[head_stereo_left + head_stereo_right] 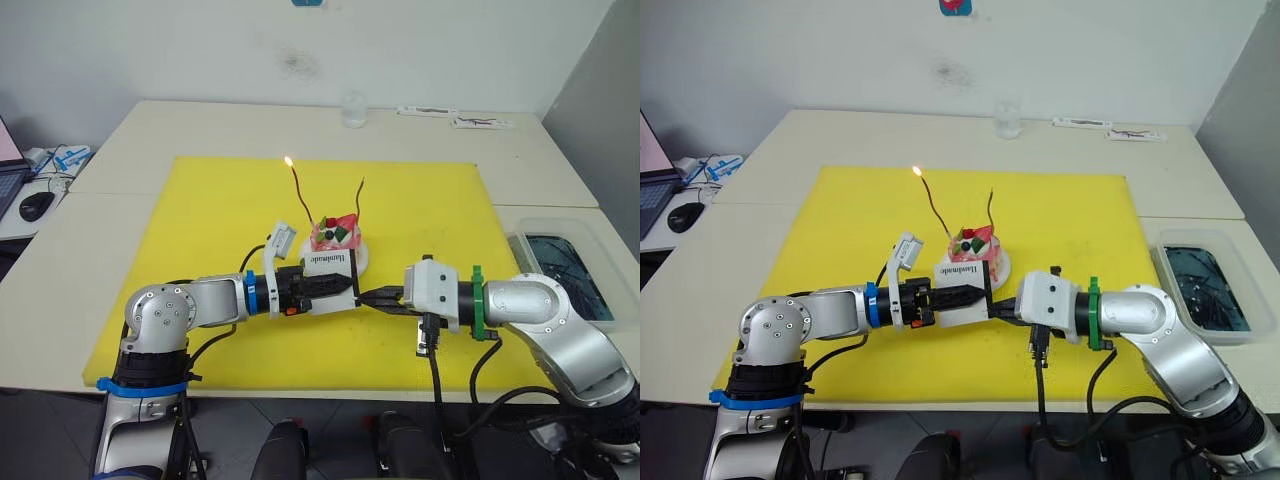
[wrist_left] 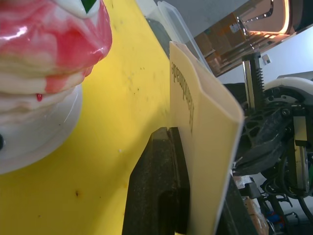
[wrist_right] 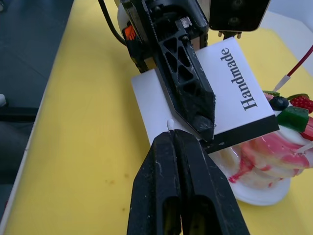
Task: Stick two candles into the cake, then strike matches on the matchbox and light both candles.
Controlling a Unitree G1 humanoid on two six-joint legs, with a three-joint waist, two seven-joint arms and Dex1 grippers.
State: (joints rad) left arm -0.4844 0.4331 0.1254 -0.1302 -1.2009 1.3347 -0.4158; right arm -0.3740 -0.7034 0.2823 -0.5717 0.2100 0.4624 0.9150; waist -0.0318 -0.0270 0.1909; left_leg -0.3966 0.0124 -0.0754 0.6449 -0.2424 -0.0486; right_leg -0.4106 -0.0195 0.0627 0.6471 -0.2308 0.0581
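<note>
With our left tool [image 1: 975,296] we grip the flat white matchbox [image 3: 215,93] just before the pink-frosted cake [image 1: 974,246], our right tool [image 3: 182,142] pinching a white-tipped match [image 3: 170,124] against it.

Match [image 3: 170,124] in right gripper [image 3: 178,139]: only a pale tip pokes out above the pressed fingers, shaft hidden. Matchbox [image 3: 230,93] partly covered by left gripper [image 3: 188,88]. Cake [image 2: 46,54] cut off by left wrist view's edge; plate [image 3: 261,192] mostly hidden under cake. Box contents at table's right edge [image 1: 1200,285] too dark to tell.
</note>
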